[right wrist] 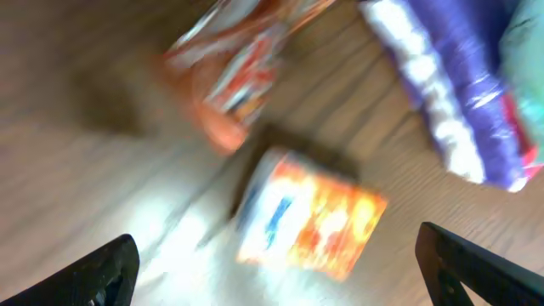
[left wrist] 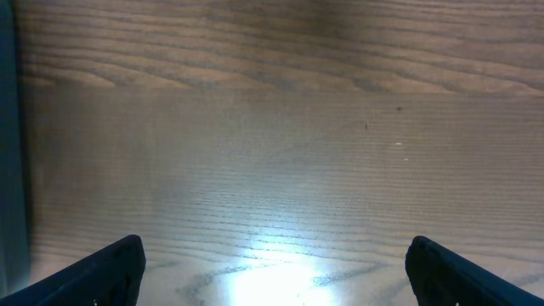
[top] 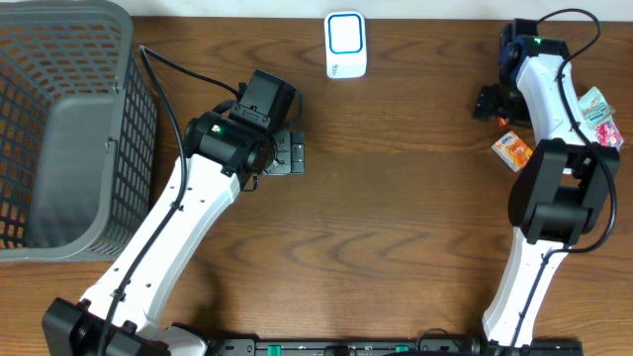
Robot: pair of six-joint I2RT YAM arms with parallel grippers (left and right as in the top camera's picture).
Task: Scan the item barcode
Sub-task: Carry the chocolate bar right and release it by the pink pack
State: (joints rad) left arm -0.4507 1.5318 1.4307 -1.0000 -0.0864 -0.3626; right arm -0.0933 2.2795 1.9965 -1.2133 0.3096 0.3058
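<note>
A small orange and white packet (right wrist: 310, 217) lies flat on the wood between the fingers of my right gripper (right wrist: 276, 246), which is open and holds nothing; the view is blurred. From overhead an orange packet (top: 512, 148) lies beside the right arm, with the right gripper (top: 492, 104) just above it at the far right. The white scanner with a blue frame (top: 345, 44) stands at the back middle of the table. My left gripper (top: 290, 153) is open over bare wood (left wrist: 274, 255), left of centre.
A grey mesh basket (top: 59, 119) fills the left end of the table. More packets lie by the right arm: a red-orange one (right wrist: 234, 72), a purple one (right wrist: 459, 93), and pink and green ones (top: 599, 111) at the right edge.
</note>
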